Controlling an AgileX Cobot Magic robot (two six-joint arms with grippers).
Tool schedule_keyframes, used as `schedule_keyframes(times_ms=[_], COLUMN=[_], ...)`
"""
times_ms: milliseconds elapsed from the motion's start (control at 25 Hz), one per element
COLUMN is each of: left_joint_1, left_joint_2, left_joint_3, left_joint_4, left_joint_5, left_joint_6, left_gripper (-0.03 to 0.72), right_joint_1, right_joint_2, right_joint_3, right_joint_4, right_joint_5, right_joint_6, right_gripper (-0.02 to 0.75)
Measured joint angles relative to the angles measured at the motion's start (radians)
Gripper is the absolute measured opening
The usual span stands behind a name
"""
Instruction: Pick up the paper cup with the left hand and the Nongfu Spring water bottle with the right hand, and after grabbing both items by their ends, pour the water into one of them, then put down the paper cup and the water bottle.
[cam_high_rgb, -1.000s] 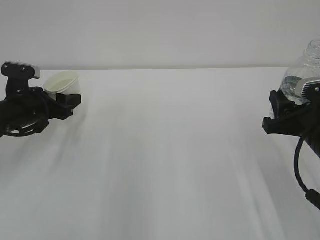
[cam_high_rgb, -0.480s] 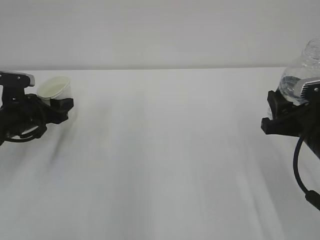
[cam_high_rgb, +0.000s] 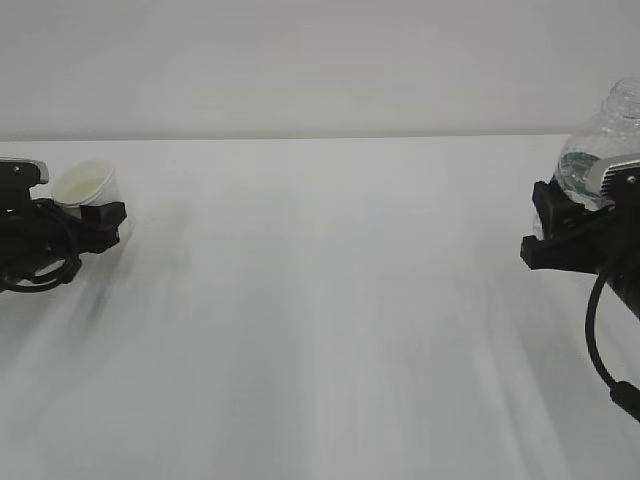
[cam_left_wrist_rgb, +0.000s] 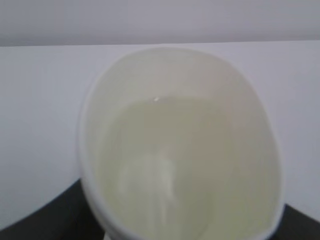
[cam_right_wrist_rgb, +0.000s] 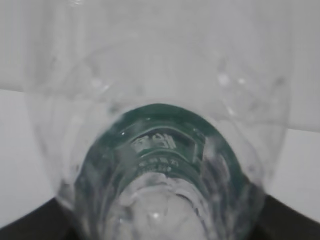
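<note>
Paper cup, exterior view: we see the paper cup (cam_high_rgb: 88, 187) at the far left edge, tilted so its mouth faces up and toward us, its cream inside showing.
Left tool, exterior view: we find the left tool (cam_high_rgb: 100, 215) clamped on the cup's lower part, black fingers (cam_high_rgb: 105, 213) on its wall, held just above the white worktop (cam_high_rgb: 320, 320).
Bottle, exterior view: we see the Nongfu Spring water bottle (cam_high_rgb: 600, 150) at the far right edge, clear and ribbed, rising out of the right tool, leaning slightly.
Right tool, exterior view: we see the right tool (cam_high_rgb: 555, 235) closed around the bottle's lower part, a black cable (cam_high_rgb: 598, 340) hanging below it.
Spacing, exterior view: we note cup and bottle well apart, at opposite sides of the worktop.
Cup, left wrist view: we look straight into the cup; its rolled rim is squeezed into an oval, and a clear pale pool of water (cam_left_wrist_rgb: 160, 170) lies inside.
Bottle, right wrist view: we look along the clear body toward the dark green label band (cam_right_wrist_rgb: 160, 130); the view is blurred, and we cannot tell how much water it holds.
</note>
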Motion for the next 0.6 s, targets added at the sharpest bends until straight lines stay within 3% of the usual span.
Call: schedule_keyframes(times_ms=[600], left_joint_1=[0.0], left_joint_2=[0.001], left_joint_3=[0.0], left_joint_4=[-0.043], left_joint_5=[-0.019], left_joint_6=[0.071], left_gripper=[0.444], right_joint_1=[0.0], right_joint_2=[0.0], right_joint_3=[0.0], right_joint_4=[-0.013], right_joint_5=[0.0], right_joint_6=[0.025], right_gripper=[0.43])
